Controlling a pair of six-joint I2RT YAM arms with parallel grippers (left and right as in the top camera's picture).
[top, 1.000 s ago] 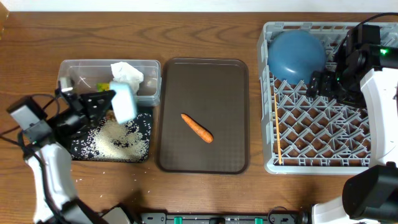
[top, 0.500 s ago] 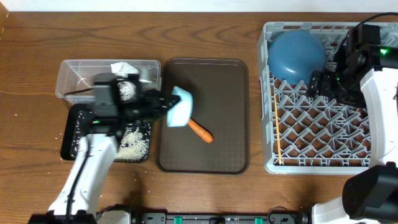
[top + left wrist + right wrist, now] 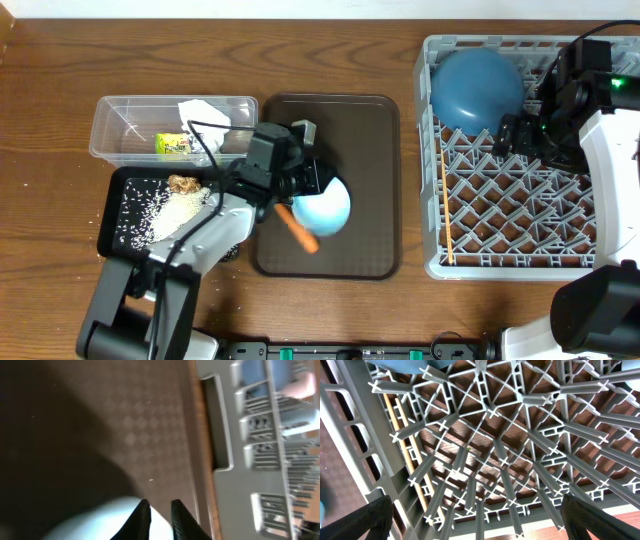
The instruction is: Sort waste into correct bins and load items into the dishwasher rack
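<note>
The light-blue cup [image 3: 325, 207] lies on the dark brown serving tray [image 3: 370, 150], against the orange carrot [image 3: 299, 231]. My left gripper [image 3: 312, 188] is at the cup's rim. In the left wrist view its fingers stand a narrow gap apart [image 3: 160, 504] with the cup's pale wall [image 3: 100, 520] in that gap; whether they press it I cannot tell. My right gripper [image 3: 480, 520] hangs wide open over the dishwasher rack [image 3: 600, 262], nothing between its fingers. The rack holds the dark-blue bowl [image 3: 477, 88] and the chopsticks [image 3: 445, 210].
The clear tub [image 3: 125, 128] holds the crumpled napkin [image 3: 205, 115] and the yellow-green wrapper [image 3: 173, 145]. In front of it the black tray [image 3: 112, 215] carries white rice [image 3: 170, 212] and a brown lumpy piece [image 3: 182, 184]. My left arm crosses the black tray's right end.
My left arm swung right from the black tray to the brown tray, carrying the cup down beside the carrot. The carrot shifted toward the tray's front left. The right arm stayed still.
</note>
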